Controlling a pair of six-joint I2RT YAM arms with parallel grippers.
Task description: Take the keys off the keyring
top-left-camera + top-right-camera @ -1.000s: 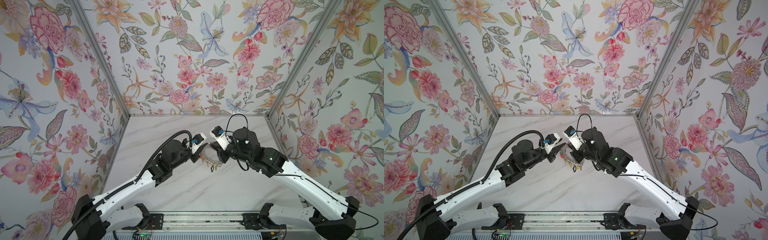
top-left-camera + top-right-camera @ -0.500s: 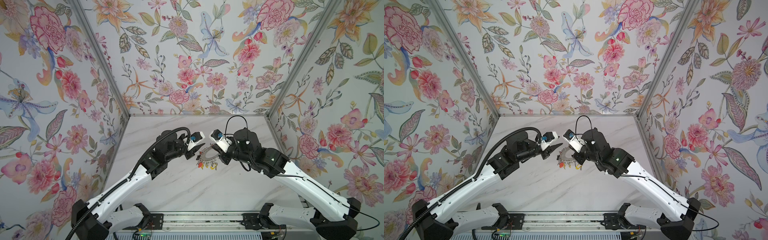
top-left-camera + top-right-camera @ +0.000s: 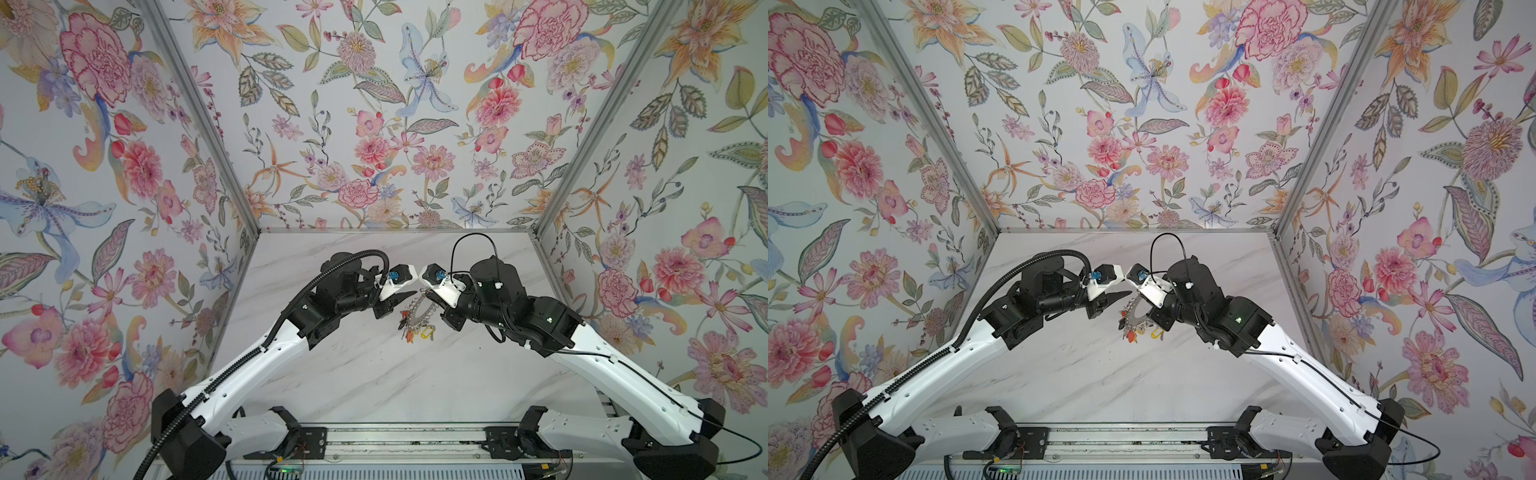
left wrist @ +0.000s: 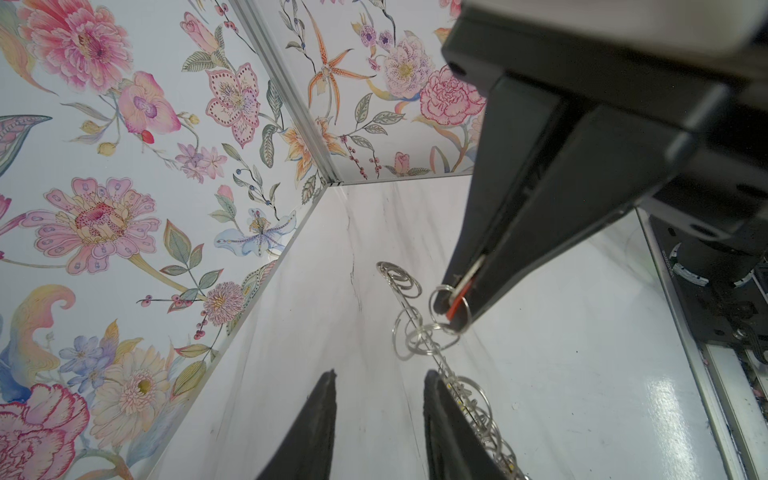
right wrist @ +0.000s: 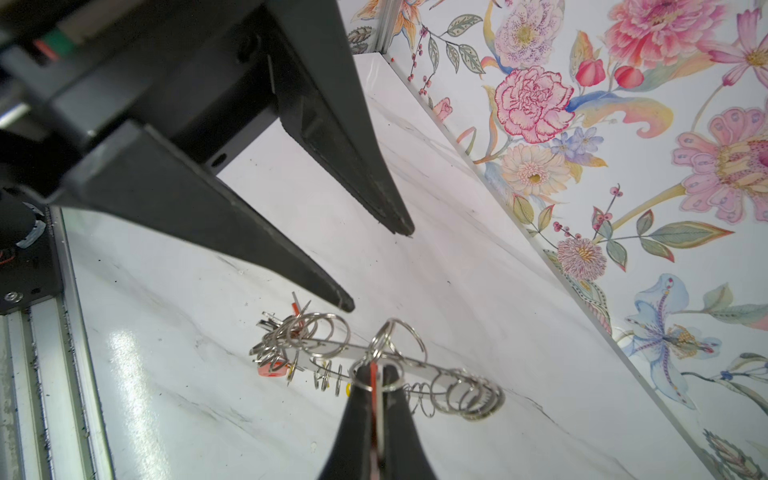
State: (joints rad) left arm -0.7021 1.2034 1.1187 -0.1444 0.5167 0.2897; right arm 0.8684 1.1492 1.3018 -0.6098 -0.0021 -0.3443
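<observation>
With right hand (image 5: 375, 372) clamped on the keyring (image 5: 357, 353) above mid counter (image 3: 374, 374), bring the parted left hand (image 4: 380, 374) to the keys (image 5: 272, 369) bunched at its near-left edge, pinching one tag squarely.
</observation>
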